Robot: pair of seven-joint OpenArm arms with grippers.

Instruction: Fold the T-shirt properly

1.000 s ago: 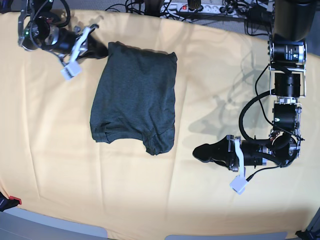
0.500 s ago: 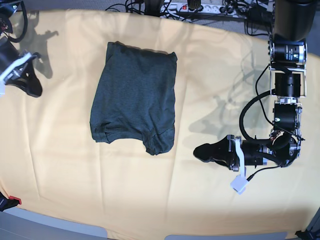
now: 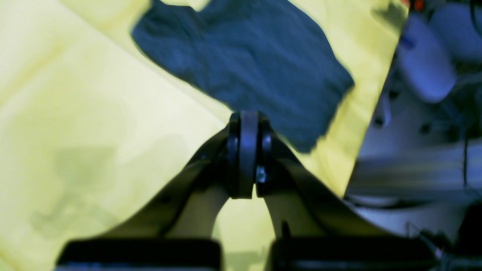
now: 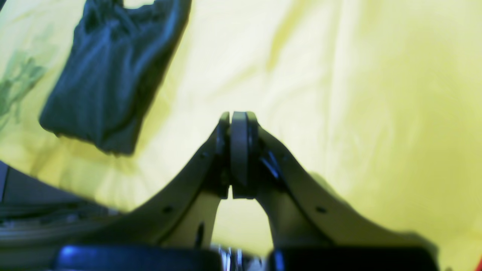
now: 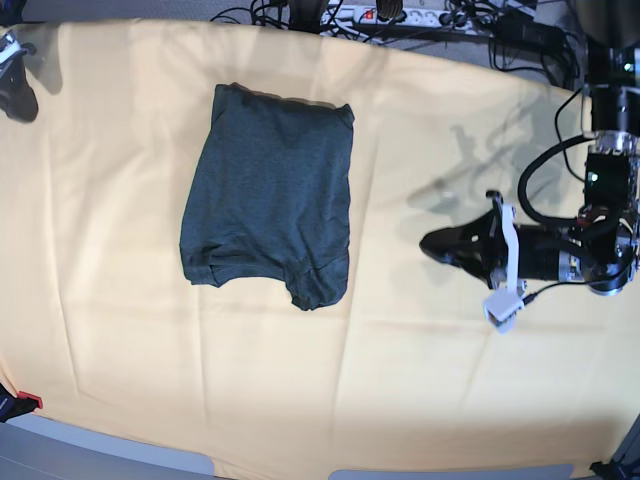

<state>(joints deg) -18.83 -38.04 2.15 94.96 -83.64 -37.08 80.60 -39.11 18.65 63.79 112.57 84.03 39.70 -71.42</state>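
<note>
Now, T-shirt: the dark charcoal-green heathered knit T-shirt (image 5: 270, 195) lies folded into a compact, roughly rectangular bundle on the pale yellow-orange cloth (image 5: 150, 350) that covers my table, left of centre in the base view and toward the far edge.
T-shirt shape: its near edge is uneven, with a small lump of fabric sticking out at the near right corner; the far edge is fairly straight.
T-shirt in wrist views: from my left wrist it shows beyond my fingertips (image 3: 241, 71); from my right wrist it sits far off at the upper left (image 4: 109, 75).
Left gripper (image 5: 432, 243): my jaws are pressed together with nothing between them; they point toward the T-shirt and are well apart from it, above bare cloth on the right side of the base view.
Right gripper (image 4: 238, 120): my jaws are closed tight and empty, over bare cloth; in the base view only a dark part shows at the top left corner, well apart from the T-shirt.
Behind the table: a white power strip (image 5: 395, 14) and tangled black cables run along the far edge.
Near left corner: a small red tab (image 5: 30, 402), detail unclear.
</note>
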